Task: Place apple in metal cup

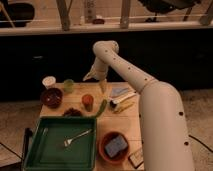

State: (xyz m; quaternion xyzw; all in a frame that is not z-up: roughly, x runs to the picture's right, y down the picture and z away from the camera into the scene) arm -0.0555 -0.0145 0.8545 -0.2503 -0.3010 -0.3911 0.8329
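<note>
Metal cup (pixel 121 100) is lying on its side on the wooden table (pixel 131 124), just below and to the right of the gripper (pixel 100 83), near it but apart from it. Its dark mouth is facing down-left, and its shiny silver-grey cylinder is slanting up to the right.

The gripper is hanging over the far middle of the table at the end of the pale, rounded arm (pixel 150 100). It is open.

A yellowish strip (pixel 127 106) is lying just beside the cup's lower edge, and a bluish flat packet (pixel 120 91) is sitting just behind it. A slim green object (pixel 101 108) is lying below the gripper, next to a reddish-orange rounded object (pixel 87 101); whether that is the apple cannot be told.

Further left, a dark red bowl (pixel 51 97), a pale green cup (pixel 68 85) and a white cup (pixel 48 81) are standing. Nearer the camera, a green tray (pixel 37 150) is holding a fork (pixel 77 137), and an orange bowl (pixel 104 152) is holding a blue sponge (pixel 116 146).
</note>
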